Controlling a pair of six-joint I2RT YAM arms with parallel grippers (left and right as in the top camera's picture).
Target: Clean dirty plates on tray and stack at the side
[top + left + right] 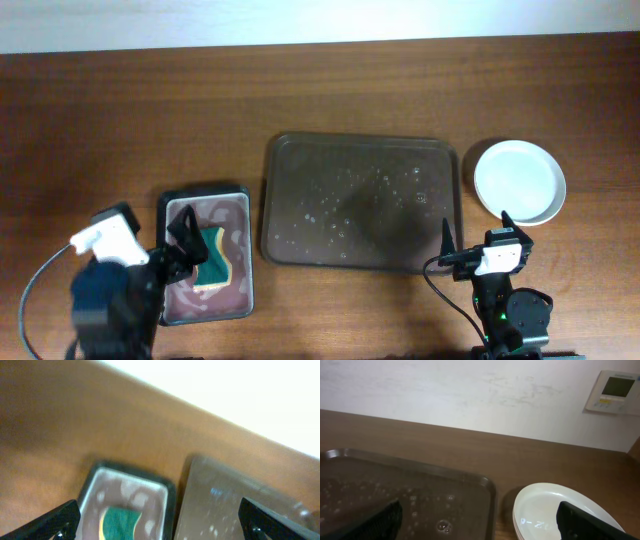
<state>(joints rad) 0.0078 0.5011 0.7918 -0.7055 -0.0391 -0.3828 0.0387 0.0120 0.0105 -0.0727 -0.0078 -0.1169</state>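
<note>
**Holdings on the bench [120,120]**

One tray [360,205], dark brown, at the centre, its surface wet with droplets. One stack of plates [519,182], white and clean-looking, on the bench just beside the far right corner of the tray. One pan [205,255], grey, left of the tray, holding reddish water and a green-and-yellow sponge [213,257]. The left gripper [188,245], above the pan, jaws spread, grasping nothing. The right gripper [477,232], by the tray's near right corner, short of the plates, jaws wide apart, grasping nothing.
</note>
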